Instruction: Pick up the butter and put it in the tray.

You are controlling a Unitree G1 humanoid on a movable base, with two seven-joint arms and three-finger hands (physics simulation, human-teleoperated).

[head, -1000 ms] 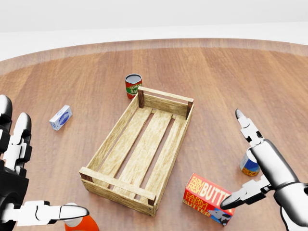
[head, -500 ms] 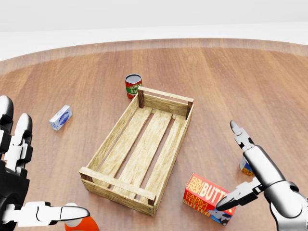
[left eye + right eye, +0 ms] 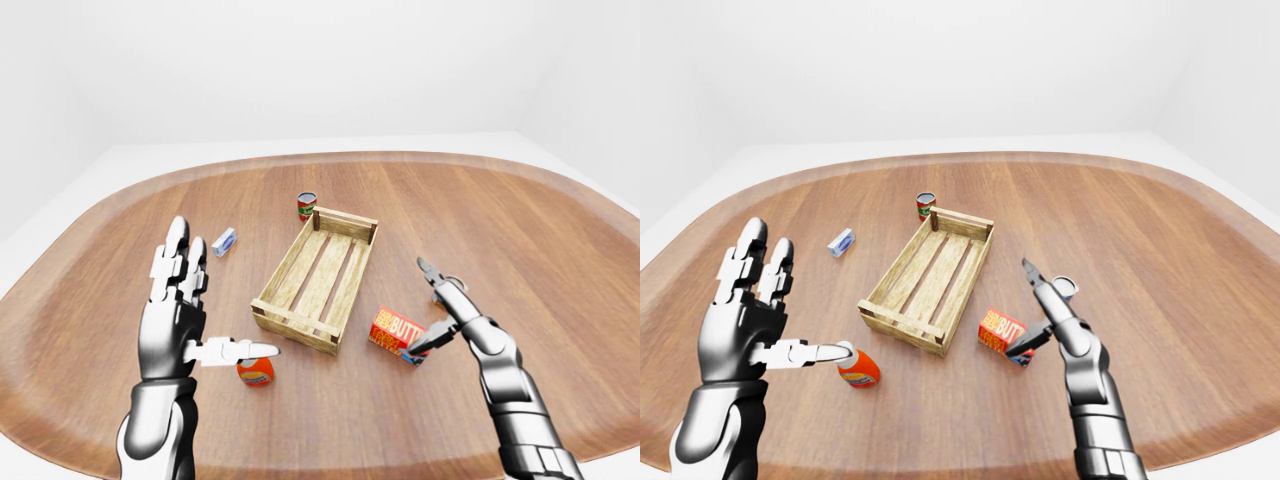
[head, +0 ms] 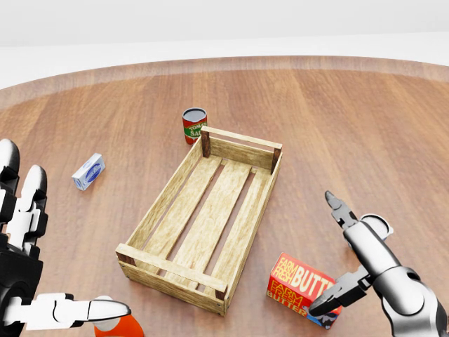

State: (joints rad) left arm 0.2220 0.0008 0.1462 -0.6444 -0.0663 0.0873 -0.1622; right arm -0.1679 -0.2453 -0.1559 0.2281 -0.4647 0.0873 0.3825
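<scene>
The butter [image 4: 303, 289] is lying flat on the bench [image 3: 560, 250], just beside the tray's [image 4: 168, 198] near right corner in the head view, close to the bench's near edge. Your right hand [image 4: 345, 260] is reaching over the box's right end with its fingers spread apart; the lower fingertip [image 4: 317, 307] is sitting at the box's right edge, though you cannot tell whether it is touching, and the upper finger is pointing away above it, so nothing is being gripped. A can [image 4: 379, 226] is partly hiding behind that hand.

The tray, a slatted wooden crate, is sitting empty near the middle of the bench, angled with its far end to the right. A red-labelled can [image 4: 194, 125] is standing just beyond its far left corner, and a small blue-and-white box [image 4: 88, 171] is lying well apart toward the bench's left side.

Your left hand [image 3: 185, 315] is held up with fingers extended and holding nothing, its thumb pointing over an orange container [image 3: 859, 370] near the bench's near edge.
</scene>
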